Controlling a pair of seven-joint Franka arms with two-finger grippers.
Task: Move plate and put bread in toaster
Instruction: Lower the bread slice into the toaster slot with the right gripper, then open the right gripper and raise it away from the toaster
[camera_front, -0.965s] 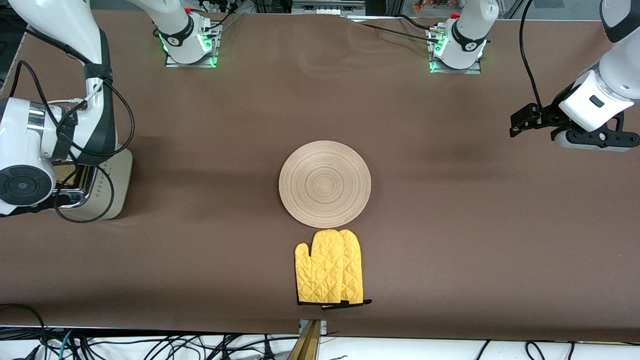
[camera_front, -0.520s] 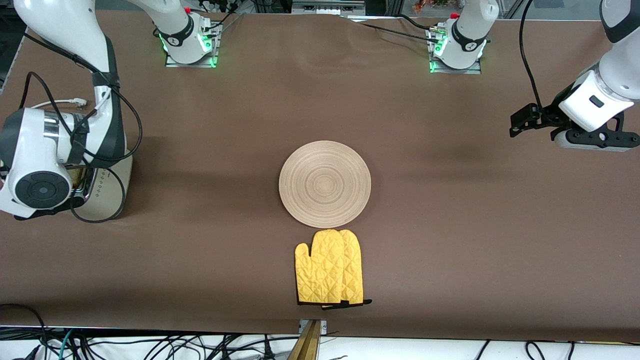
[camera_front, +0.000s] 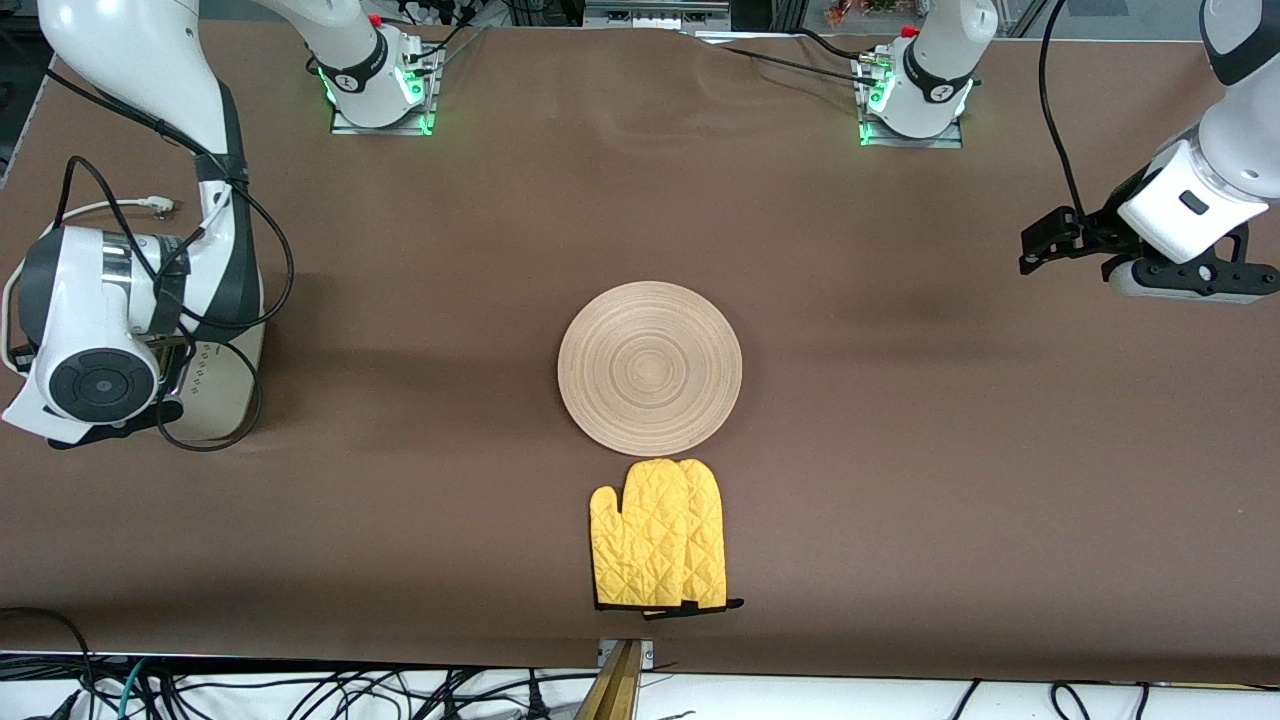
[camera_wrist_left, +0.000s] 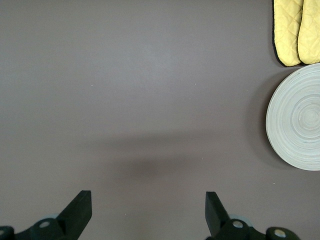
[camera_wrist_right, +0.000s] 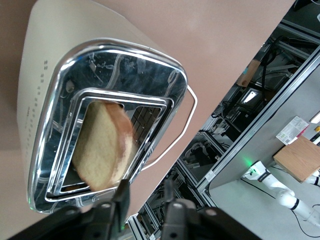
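One bread (camera_wrist_right: 103, 145) slice in one toaster (camera_wrist_right: 65, 65), one plate (camera_front: 650, 367)

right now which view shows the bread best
The right wrist view: the bread sits tilted in a slot of the toaster, just off the right gripper, whose fingers are open. In the front view the right arm hides the toaster's top and the bread. The left wrist view shows neither.
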